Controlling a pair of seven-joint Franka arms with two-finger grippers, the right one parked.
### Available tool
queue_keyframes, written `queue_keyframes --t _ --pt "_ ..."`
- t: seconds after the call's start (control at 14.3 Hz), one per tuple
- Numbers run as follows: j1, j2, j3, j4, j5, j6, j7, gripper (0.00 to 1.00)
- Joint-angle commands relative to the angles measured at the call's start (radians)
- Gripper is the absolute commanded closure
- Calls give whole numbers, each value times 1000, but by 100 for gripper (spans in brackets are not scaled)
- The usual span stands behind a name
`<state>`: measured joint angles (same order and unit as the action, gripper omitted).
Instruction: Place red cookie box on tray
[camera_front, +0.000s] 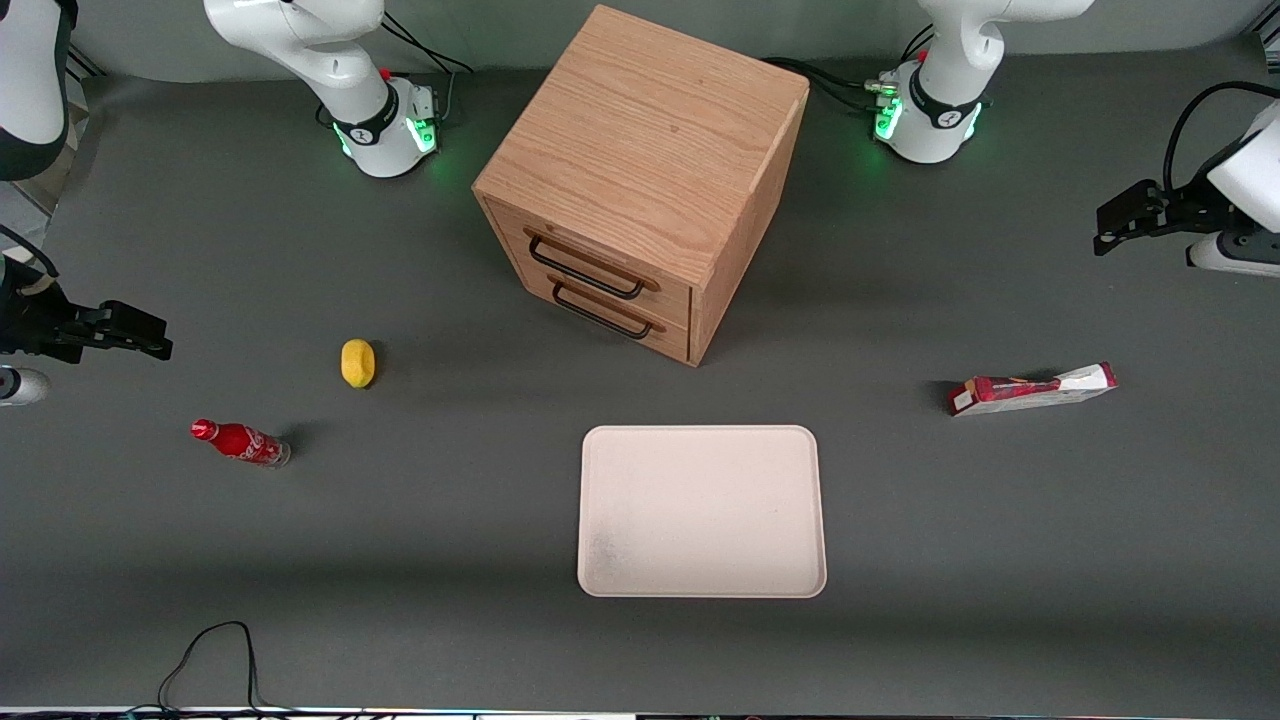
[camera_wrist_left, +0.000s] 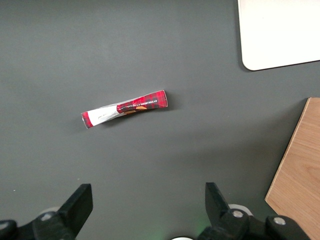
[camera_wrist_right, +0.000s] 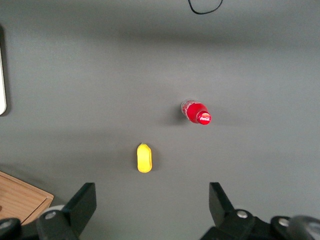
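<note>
Nothing of the job is done yet. The box (camera_front: 1032, 388) lies flat on the dark worktop (camera_front: 420, 560), toward the working arm's end, well apart from the tray (camera_front: 702, 511). The tray has nothing on it and sits in front of the wooden cabinet (camera_front: 645, 170), nearer to the front camera. The tool (camera_wrist_left: 149, 206) hangs up in the air above the worktop, and the wrist view looks down past it at the box, which is not between the fingers. Its two black fingers (camera_wrist_left: 79, 203) are spread wide apart. It holds nothing and touches nothing. In the front view the tool (camera_front: 1110, 228) is high and off to the side, farther from the front camera than the box. So I think all the steps are left: go down to the box, pinch it, lift it, carry it over to the tray and put it down. The box is long and thin, so a pinch across its narrow middle looks like the easy way. A small bottle (camera_front: 240, 442) and a yellow thing (camera_front: 357, 362) lie toward the parked arm's end, away from all this.
</note>
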<state>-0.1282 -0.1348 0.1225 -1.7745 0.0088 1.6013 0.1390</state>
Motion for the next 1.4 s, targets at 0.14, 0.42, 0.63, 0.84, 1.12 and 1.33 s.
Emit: queue_keyframes --t 0.14,0.42,0.63,0.84,1.12,1.33 --pt "2 -16 -9 6 23 -35 -41 0" --pt "-1 15 -39 -9 167 -9 -24 0" --pt "4 50 -6 -28 158 5 -13 0" --pt "7 118 8 -33 171 101 172 0" --pt "22 219 61 -34 171 247 543 1" --pt "22 264 65 -65 158 310 845 2"
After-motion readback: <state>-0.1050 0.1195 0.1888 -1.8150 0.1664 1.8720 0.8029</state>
